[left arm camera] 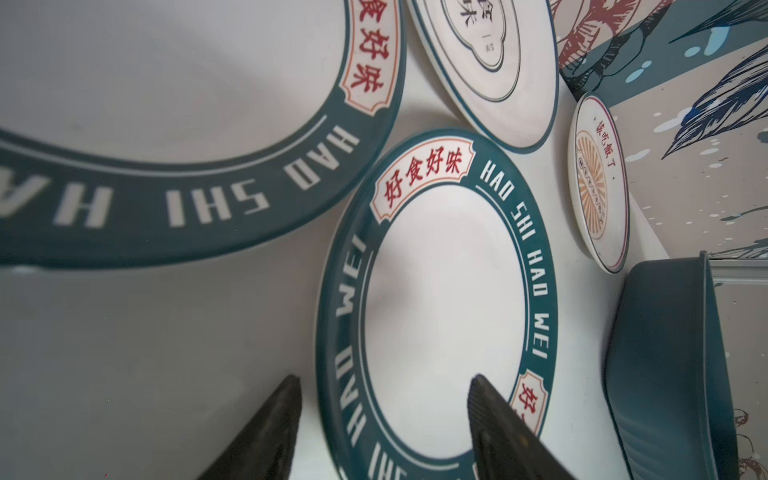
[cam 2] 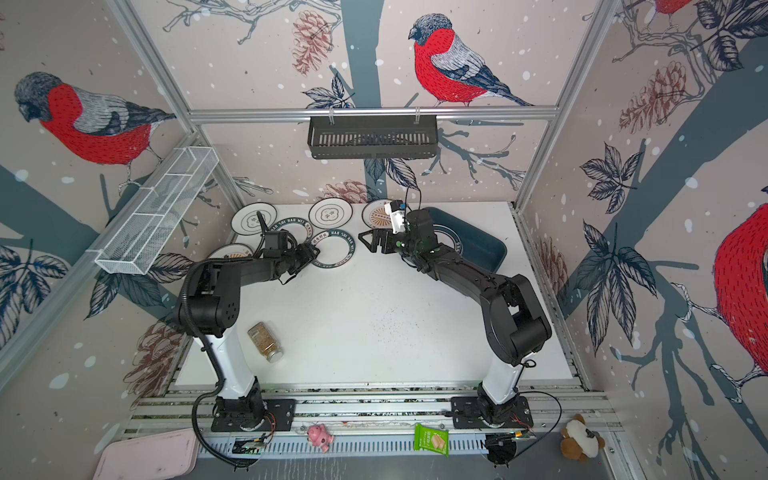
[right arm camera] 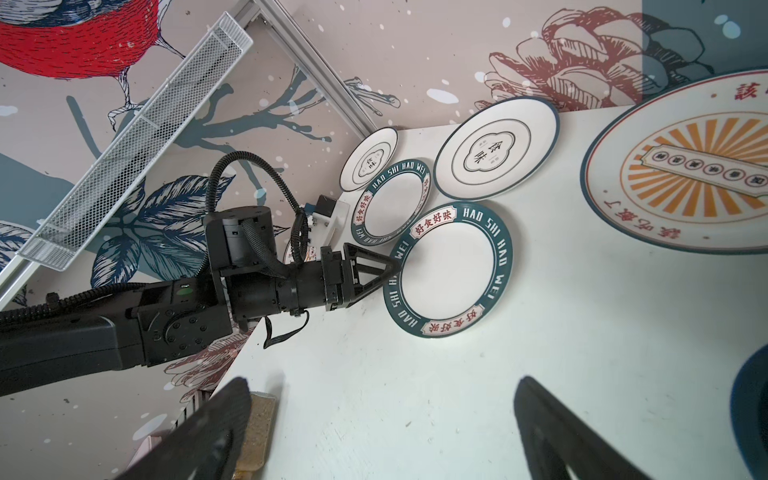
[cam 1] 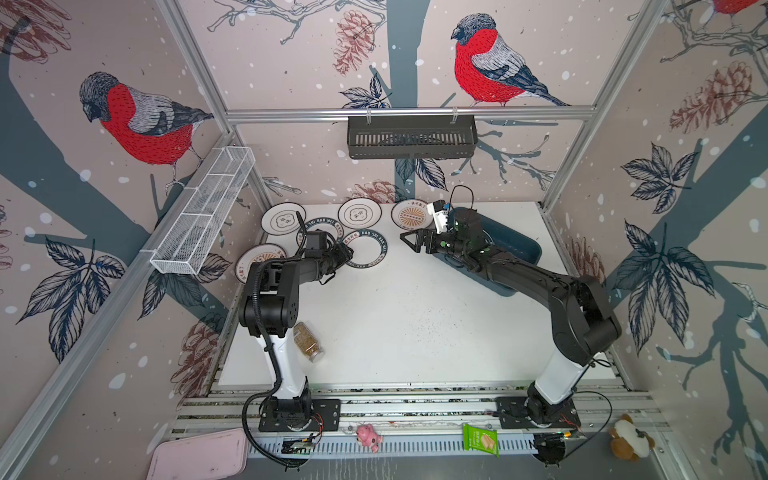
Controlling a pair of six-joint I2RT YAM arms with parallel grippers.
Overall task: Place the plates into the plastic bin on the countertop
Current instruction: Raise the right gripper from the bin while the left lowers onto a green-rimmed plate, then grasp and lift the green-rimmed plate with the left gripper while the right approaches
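Several plates lie at the back of the countertop [cam 1: 415, 324]. My left gripper [left arm camera: 385, 377] is low at the near-left edge of a green-lettered plate [cam 1: 368, 251]. Its jaws stand apart astride that plate's rim, one finger outside and one over the white centre, with gaps on both sides. A second green-rimmed plate [cam 1: 318, 226], two cloud plates [cam 1: 283, 219] [cam 1: 359, 213] and a sunburst plate [cam 1: 411, 215] lie around it. Another sunburst plate [cam 1: 259, 255] is half hidden under the left arm. My right gripper [cam 1: 409, 243] hovers open and empty left of the plastic bin [cam 1: 519, 245], which holds a green-rimmed plate [cam 2: 451, 241].
A spice jar [cam 1: 307, 341] lies on its side near the left arm's base. A black slotted basket [cam 1: 411, 137] hangs on the back rail and a white wire basket [cam 1: 203, 212] on the left wall. A pink tray [cam 1: 199, 457], toys and a green packet [cam 1: 480, 440] lie beyond the front rails.
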